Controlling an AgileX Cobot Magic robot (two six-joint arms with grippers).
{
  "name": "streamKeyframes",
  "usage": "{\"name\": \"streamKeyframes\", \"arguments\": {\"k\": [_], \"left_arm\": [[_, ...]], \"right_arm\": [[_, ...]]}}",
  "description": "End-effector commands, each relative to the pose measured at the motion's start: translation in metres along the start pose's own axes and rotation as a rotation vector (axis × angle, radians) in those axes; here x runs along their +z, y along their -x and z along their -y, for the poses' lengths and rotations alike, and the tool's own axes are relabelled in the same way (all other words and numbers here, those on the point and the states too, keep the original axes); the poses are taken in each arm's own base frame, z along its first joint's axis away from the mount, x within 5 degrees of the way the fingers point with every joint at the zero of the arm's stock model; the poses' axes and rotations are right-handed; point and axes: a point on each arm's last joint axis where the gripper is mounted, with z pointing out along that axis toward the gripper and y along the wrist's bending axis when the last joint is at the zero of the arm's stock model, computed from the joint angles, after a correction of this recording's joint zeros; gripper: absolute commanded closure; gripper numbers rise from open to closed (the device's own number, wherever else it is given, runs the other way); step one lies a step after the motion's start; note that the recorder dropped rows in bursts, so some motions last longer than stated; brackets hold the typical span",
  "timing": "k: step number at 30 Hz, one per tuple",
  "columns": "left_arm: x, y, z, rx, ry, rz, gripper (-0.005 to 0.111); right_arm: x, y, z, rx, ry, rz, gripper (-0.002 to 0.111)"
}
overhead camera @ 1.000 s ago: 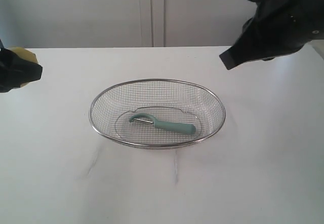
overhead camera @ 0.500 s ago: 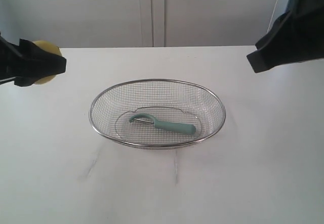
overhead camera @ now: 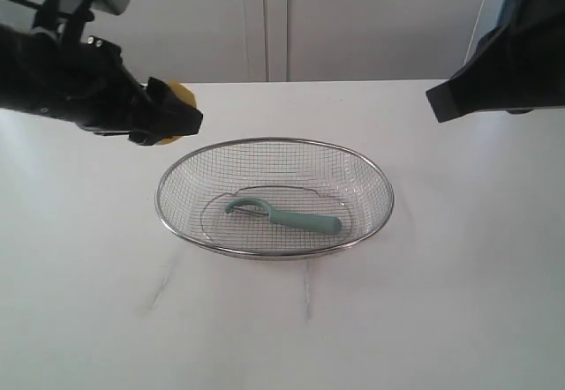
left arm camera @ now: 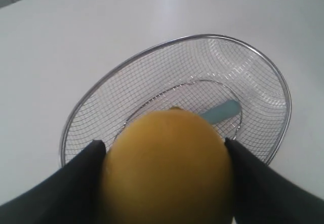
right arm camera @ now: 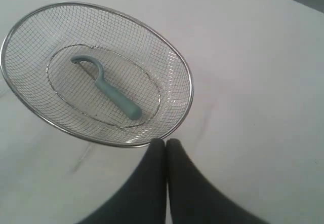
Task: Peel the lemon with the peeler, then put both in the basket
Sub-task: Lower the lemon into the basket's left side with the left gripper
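Looking like a robotics lab test bench: a left robot arm (overhead camera: 79, 99) and a right robot arm (overhead camera: 516, 68), both black, are hanging over a plain white tabletop (overhead camera: 459, 319). Blank pale wall panels (overhead camera: 159, 19) with a vertical seam (overhead camera: 265, 19) are standing behind it. Kitchen props are sitting mid-table: a wire mesh basket (overhead camera: 160, 198) holding a teal-handled peeler (overhead camera: 300, 221).

White table (overhead camera: 459, 302); wire basket (overhead camera: 274, 253) sits on it, near centre.
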Motion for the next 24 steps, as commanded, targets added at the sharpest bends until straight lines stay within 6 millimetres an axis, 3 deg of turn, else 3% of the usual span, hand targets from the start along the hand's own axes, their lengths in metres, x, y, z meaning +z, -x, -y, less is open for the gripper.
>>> {"name": "streamKeyframes", "arguments": {"k": [1,4,8,15,24], "left_arm": [[0.022,0.027,-0.002,0.027,-0.104,-0.074,0.107],[0.042,0.038,-0.01,0.012,-0.116,-0.168,0.107],[0.073,0.039,-0.026,0.006,-0.053,-0.342,0.107],[0.12,0.027,-0.037,-0.008,-0.005,-0.346,0.107],[0.157,0.002,-0.034,-0.021,-0.035,-0.426,0.107]], "right_arm": [[-0.001,-0.001,0.001,0.002,-0.009,0.0,0.108],[-0.001,-0.001,0.001,0.002,-0.009,0.0,0.108],[-0.001,-0.001,0.001,0.002,-0.009,0.0,0.108],[-0.001,-0.003,0.001,0.004,-0.008,-0.015,0.108],[-0.001,-0.003,0.0,0.004,-0.008,-0.021,0.108]]}}
